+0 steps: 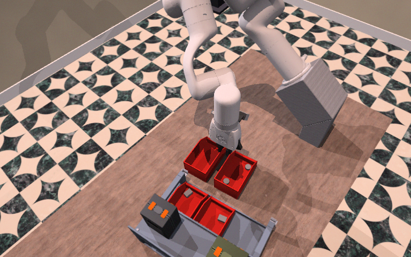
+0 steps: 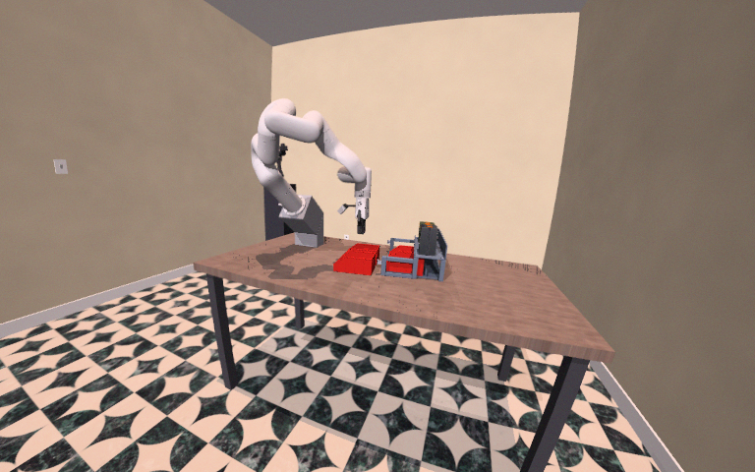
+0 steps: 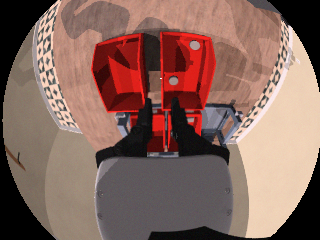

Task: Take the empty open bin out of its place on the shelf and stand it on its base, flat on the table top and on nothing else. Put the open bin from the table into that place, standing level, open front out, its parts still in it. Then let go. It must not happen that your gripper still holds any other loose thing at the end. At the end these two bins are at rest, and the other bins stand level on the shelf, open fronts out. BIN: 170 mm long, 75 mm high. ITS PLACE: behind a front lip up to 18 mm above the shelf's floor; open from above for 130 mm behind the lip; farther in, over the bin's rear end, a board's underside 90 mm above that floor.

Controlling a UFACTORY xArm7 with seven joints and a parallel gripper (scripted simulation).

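Observation:
Two red open bins stand side by side on the table in front of the shelf. The empty bin [image 1: 203, 157] is on the left; it also shows in the wrist view [image 3: 120, 75]. The bin with two grey parts [image 1: 236, 174] is on the right, also in the wrist view [image 3: 188, 67]. My gripper [image 1: 226, 148] hangs above the far ends of the two bins, over the gap between them. Its fingers stand partly apart with nothing between them. In the side view the gripper [image 2: 361, 226] is clearly above the bins [image 2: 356, 259].
The grey shelf [image 1: 206, 218] holds two red bins with parts [image 1: 187, 198] [image 1: 215, 213]; the place to their right [image 1: 250, 230] is bare. A dark box [image 1: 159, 214] and an olive box [image 1: 225, 249] sit on its upper board. The robot's grey base block [image 1: 312, 99] stands behind.

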